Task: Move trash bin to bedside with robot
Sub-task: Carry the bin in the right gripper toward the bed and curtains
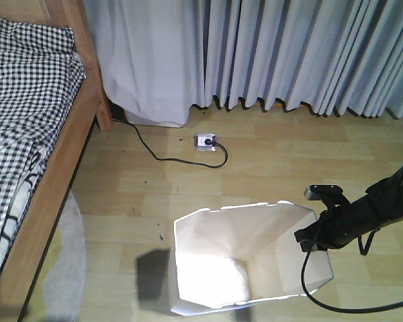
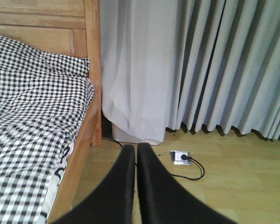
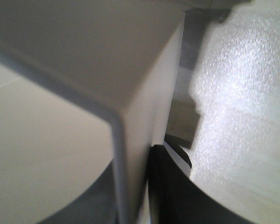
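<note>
The white trash bin (image 1: 215,268) is held up off the wooden floor (image 1: 269,174), to the right of the bed (image 1: 57,168) with its checked bedding (image 1: 20,100) and not touching it; the right hand (image 1: 303,239) is clamped on the bin's right rim, the thin wall pinched between its fingers (image 3: 170,191). The left hand (image 2: 136,148) hangs with its two black fingers pressed together on nothing, pointing toward the grey curtains (image 2: 214,65); a power socket (image 2: 179,157) with a black cable (image 1: 154,151) lies on the floor below them.
</note>
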Robot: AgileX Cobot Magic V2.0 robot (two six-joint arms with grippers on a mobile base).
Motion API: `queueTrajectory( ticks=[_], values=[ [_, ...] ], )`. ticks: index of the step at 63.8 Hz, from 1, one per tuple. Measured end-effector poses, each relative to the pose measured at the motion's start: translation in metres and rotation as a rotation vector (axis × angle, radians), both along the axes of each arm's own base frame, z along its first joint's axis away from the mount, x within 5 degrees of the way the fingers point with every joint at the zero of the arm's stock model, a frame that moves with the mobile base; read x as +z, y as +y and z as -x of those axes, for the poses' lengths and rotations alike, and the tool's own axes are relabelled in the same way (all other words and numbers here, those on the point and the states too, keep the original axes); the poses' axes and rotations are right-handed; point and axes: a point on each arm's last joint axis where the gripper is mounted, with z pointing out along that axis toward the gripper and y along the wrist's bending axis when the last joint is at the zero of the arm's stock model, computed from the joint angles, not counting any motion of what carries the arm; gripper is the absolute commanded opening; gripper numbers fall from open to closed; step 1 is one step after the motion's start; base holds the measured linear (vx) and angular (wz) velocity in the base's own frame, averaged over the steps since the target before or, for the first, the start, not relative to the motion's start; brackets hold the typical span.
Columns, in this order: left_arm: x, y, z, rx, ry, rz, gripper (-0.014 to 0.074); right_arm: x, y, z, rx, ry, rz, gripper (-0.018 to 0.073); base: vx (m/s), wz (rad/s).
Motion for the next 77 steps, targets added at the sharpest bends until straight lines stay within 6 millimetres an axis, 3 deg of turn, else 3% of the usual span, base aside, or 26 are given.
queueTrajectory(
  ticks=[77],
  values=[
    [0.0000, 0.0000, 0.0000, 0.000, 0.000, 0.000, -0.0006, -0.0001, -0.0002, -0.0001, 0.000, 0.000, 0.002, -0.0005, 0.18, -0.02]
  ],
)
